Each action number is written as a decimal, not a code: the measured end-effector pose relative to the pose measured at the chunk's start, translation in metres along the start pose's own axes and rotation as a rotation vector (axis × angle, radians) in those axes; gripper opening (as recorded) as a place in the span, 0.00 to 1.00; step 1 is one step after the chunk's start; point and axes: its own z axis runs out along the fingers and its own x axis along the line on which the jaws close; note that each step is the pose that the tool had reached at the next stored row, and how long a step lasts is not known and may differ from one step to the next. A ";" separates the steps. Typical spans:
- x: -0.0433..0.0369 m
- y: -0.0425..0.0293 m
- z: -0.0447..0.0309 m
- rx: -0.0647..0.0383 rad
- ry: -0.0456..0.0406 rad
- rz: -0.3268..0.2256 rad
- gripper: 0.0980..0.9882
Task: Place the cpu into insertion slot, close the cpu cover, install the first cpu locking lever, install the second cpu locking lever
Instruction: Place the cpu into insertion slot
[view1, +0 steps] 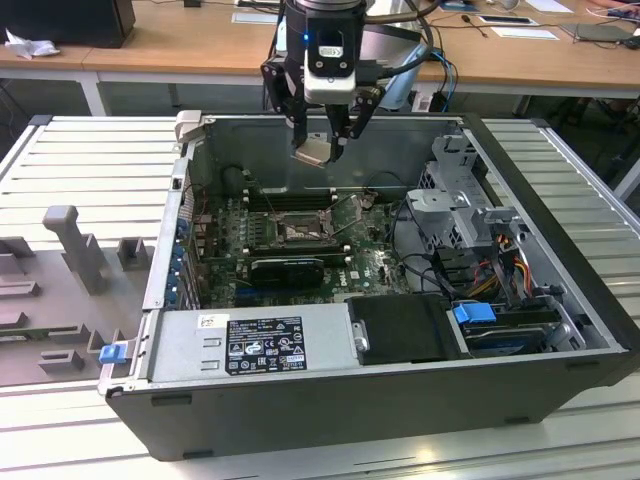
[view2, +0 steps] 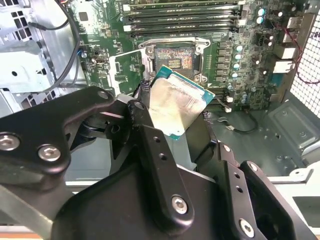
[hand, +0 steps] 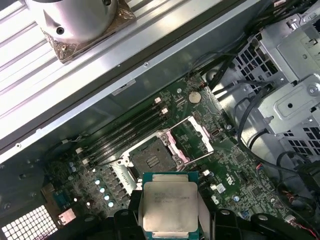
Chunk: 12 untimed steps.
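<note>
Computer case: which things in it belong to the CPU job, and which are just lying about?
Job: cpu, held in the tool; insertion slot; cpu cover, open.
Lying about: memory slots; drive cage; power supply.

The gripper (view1: 322, 135) is black, with a pale grey-white block (view1: 330, 60) set into its body and a small blue light (view1: 306, 38) beside that block. Black cables (view1: 430, 45) loop out just above the gripper. Its links (view2: 150, 160) are flat matte-black bars with rounded ends, pinned by silver screws (view2: 180, 204).

cpu (view1: 311, 152) above insertion slot (view1: 297, 231)
</note>
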 end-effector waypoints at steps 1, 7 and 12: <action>0.0000 0.0000 0.0000 0.000 -0.0004 0.005 0.48; 0.0000 0.0000 0.0001 -0.001 -0.0040 0.044 0.48; 0.0000 0.0000 0.0001 -0.001 -0.0064 0.072 0.48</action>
